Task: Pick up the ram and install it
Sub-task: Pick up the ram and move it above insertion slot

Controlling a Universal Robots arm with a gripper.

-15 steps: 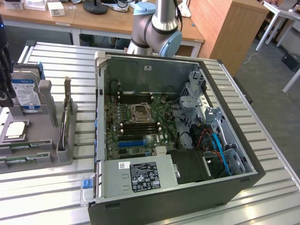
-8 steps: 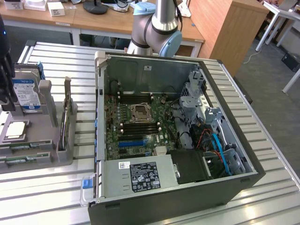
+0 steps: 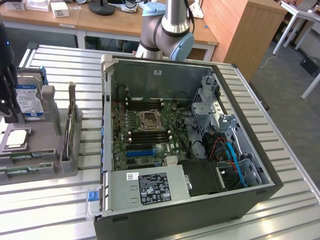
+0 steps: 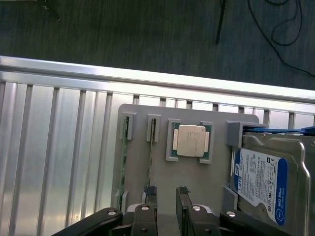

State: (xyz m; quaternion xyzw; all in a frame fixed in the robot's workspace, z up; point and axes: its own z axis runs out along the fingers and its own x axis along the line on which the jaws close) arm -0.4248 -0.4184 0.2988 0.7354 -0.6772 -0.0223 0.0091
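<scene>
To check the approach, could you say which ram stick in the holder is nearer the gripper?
The ram stick beside the CPU chip, ahead of the gripper; the other stands at the holder's edge.

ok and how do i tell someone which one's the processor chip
Find the grey tray on the slatted metal table, beside the open computer case. The chip lies flat in a square pocket, between the blue-labelled hard drive and two thin green sticks set on edge. It is the tray's only square, silver piece.
</scene>
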